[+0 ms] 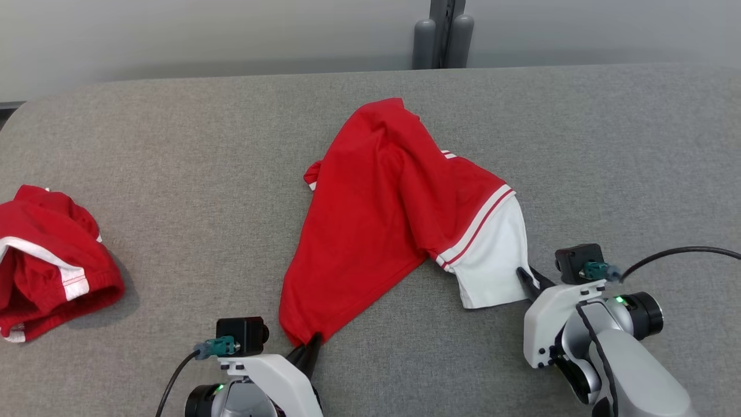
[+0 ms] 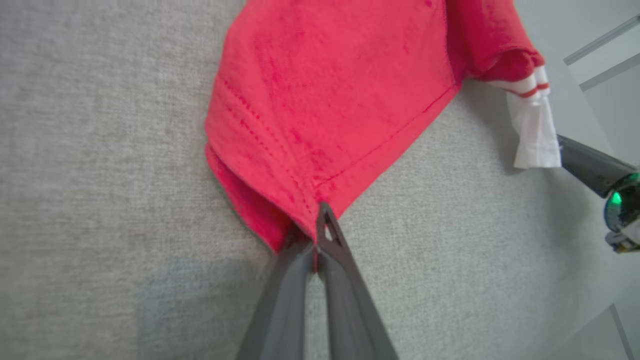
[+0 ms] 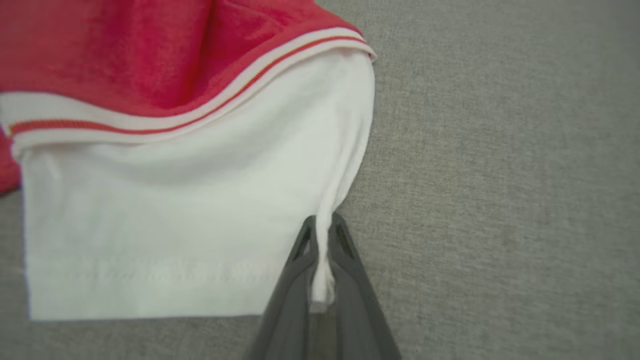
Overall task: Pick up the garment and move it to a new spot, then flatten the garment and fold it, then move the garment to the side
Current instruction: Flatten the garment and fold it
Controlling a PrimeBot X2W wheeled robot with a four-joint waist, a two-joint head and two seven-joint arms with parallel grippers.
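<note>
A red garment (image 1: 382, 214) with a white part and red-and-white striped bands lies crumpled in the middle of the grey table (image 1: 173, 145). My left gripper (image 1: 310, 346) is shut on its red near corner (image 2: 305, 210), the cloth pinched between the dark fingers (image 2: 335, 250). My right gripper (image 1: 525, 277) is shut on the edge of the white part (image 3: 175, 225), and a fold of white cloth runs down between its fingers (image 3: 345, 250). In the left wrist view the right gripper (image 2: 567, 150) touches the white part at the far right.
A second red-and-white garment (image 1: 46, 260) lies bunched at the table's left edge. Two grey posts (image 1: 443, 40) stand behind the table's far edge. Bare grey cloth surface stretches to the right and to the far left of the garment.
</note>
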